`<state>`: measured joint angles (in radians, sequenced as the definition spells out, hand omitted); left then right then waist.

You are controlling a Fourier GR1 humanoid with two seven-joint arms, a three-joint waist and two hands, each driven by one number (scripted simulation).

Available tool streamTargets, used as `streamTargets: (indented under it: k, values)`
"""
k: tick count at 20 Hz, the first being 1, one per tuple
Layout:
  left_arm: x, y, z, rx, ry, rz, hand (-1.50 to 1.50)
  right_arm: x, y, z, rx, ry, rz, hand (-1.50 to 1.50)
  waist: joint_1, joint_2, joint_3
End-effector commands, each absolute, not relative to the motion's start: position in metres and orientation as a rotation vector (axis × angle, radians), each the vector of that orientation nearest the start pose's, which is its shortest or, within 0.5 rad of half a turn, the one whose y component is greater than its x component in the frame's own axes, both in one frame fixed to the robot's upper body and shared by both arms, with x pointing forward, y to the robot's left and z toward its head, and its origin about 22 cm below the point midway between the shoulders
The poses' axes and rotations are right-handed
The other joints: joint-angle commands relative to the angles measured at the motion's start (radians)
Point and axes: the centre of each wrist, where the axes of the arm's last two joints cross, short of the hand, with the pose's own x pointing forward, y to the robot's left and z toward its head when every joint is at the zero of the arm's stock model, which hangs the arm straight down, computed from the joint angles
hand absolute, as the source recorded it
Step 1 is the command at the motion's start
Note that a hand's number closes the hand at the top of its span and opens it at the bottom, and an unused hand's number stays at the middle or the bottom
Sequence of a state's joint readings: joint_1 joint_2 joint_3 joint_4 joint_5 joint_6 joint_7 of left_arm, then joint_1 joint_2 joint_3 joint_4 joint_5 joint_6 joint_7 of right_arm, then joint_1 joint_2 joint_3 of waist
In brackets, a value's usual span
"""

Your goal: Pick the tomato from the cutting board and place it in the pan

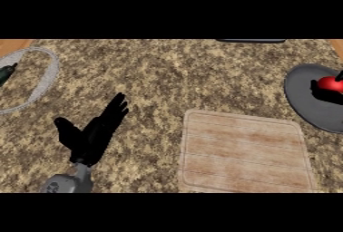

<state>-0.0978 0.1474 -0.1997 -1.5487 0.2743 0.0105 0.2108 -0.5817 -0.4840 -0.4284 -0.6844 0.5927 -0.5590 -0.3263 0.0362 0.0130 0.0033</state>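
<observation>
The pan point(315, 99) runs off the right edge of the head view; its far rim is cut away. The tomato point(330, 84) lies at that edge, partly cropped, and dark shapes overlap it; whether these belong to the right hand cannot be told. A dark flat object point(251, 41) at the top shows only as a sliver. At the left edge, a pale-rimmed round item point(48, 74) is cropped, as is a dark green object point(5, 74) inside it, unidentifiable. The left forearm point(67, 183) is cut off below.
</observation>
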Motion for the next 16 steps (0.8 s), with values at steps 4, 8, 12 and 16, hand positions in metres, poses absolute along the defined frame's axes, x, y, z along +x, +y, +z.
streamTargets:
  k: [4, 8, 12, 16]
  values:
    - [0.256, 0.215, 0.026, -0.271, -1.370, -0.121, 0.00, 0.357, -0.455, 0.058, -1.366, -1.525, 0.151, 1.50, 0.027, 0.010, 0.002]
    - [0.261, 0.198, 0.019, -0.296, -1.381, -0.153, 0.00, 0.341, -0.452, 0.018, -1.304, -1.212, 0.347, -1.50, 0.041, 0.021, 0.002]
    - [0.263, 0.203, 0.025, -0.270, -1.380, -0.145, 0.00, 0.344, -0.460, 0.029, -1.219, -1.235, 0.303, -1.50, 0.039, 0.019, 0.004]
    - [0.262, 0.212, 0.025, -0.251, -1.389, -0.136, 0.00, 0.351, -0.456, 0.037, -1.081, -1.456, 0.133, -1.50, 0.030, 0.016, 0.007]
